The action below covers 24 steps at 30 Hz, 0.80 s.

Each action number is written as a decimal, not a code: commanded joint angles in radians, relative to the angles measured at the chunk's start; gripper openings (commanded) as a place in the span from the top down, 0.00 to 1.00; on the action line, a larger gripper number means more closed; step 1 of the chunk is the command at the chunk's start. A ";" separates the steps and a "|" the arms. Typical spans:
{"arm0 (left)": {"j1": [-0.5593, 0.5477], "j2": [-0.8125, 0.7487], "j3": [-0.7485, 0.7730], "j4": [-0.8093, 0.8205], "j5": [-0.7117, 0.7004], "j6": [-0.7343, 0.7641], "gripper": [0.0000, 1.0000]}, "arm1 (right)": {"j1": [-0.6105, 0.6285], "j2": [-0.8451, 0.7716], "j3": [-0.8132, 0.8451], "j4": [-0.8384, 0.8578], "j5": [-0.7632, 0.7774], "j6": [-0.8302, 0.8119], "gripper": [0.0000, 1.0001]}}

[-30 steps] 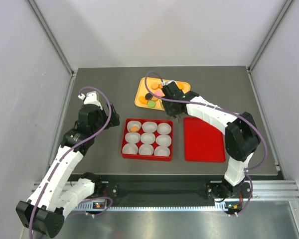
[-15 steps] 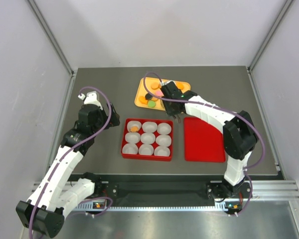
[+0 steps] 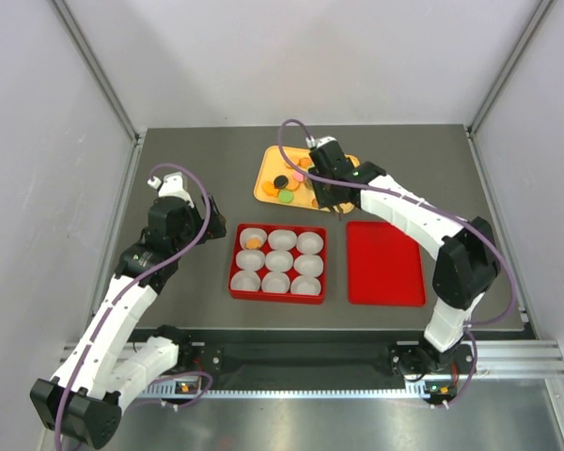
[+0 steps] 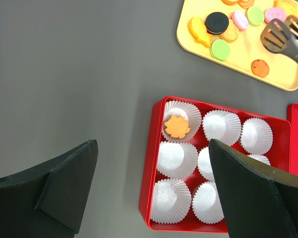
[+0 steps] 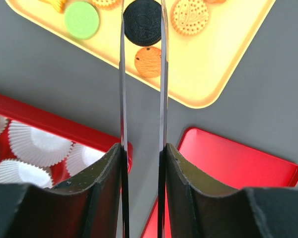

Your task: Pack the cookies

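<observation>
The left claw [image 4: 153,163] gapes wide over the bare tabletop [image 4: 74,74], left of the red box [image 4: 148,188]; one orange cookie [image 4: 177,127] lies in its far-left paper cup [image 4: 185,113]; all but one of the other cookies [image 3: 284,191] sit on the yellow tray [image 3: 263,188]; the right claw [image 5: 141,148] grips narrow tongs [image 5: 122,74] above that tray.

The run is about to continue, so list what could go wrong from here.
The long thin dark tongs in the right gripper hold a round black cookie above the yellow tray; the blades may slide off it.
A small orange cookie and a tan round biscuit close by could get knocked.
The carry to the red box of white paper cups crosses grey table; a weak pinch could drop it.
</observation>
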 commanded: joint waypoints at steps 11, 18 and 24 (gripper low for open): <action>0.007 -0.009 -0.004 0.039 0.008 0.014 0.02 | 0.096 -0.360 -0.171 0.031 -0.114 0.049 0.70; 0.009 0.003 -0.006 0.045 0.023 0.003 0.02 | 0.250 -0.469 -0.312 0.057 -0.123 0.127 0.69; 0.010 0.007 -0.010 0.048 0.026 0.000 0.03 | 0.299 -0.440 -0.371 0.097 -0.127 0.150 0.70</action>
